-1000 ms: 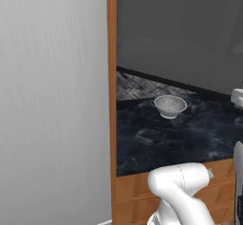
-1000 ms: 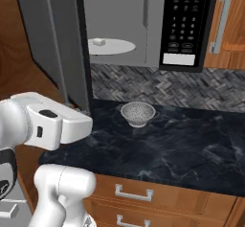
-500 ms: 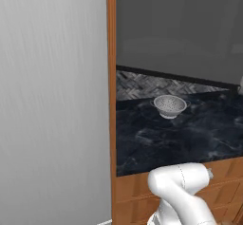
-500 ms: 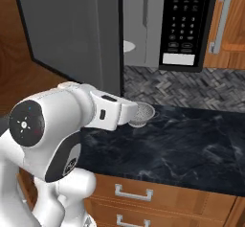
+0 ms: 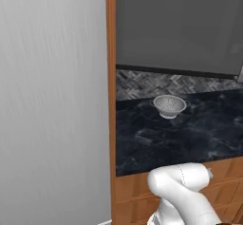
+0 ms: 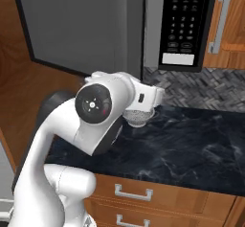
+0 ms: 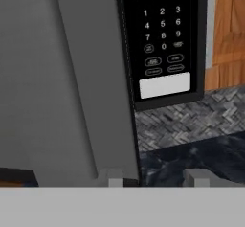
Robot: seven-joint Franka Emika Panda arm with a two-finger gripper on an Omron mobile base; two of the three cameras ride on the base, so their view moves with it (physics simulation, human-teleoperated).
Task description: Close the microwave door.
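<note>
Left base view: we see the microwave door (image 5: 175, 24) as a dark panel above the bench (image 5: 180, 134), with the colander (image 5: 169, 106) below it.
Right base view: here the door (image 6: 81, 25) looks nearly swung home beside the keypad panel (image 6: 184, 22); our arm's forearm crosses in front of the colander (image 6: 139, 118).
Hand view: the door (image 7: 62, 77) lies just left of the keypad panel (image 7: 162, 39); its paler strip sits by the seam. Two fingers (image 7: 115, 178) stand apart, holding nothing we can see.
Risk: we judge the push could stop short, leaving the door unlatched.
Risk, second: a finger might slip off the door edge onto the keypad panel.
Risk, third: our elbow could knock the colander.
</note>
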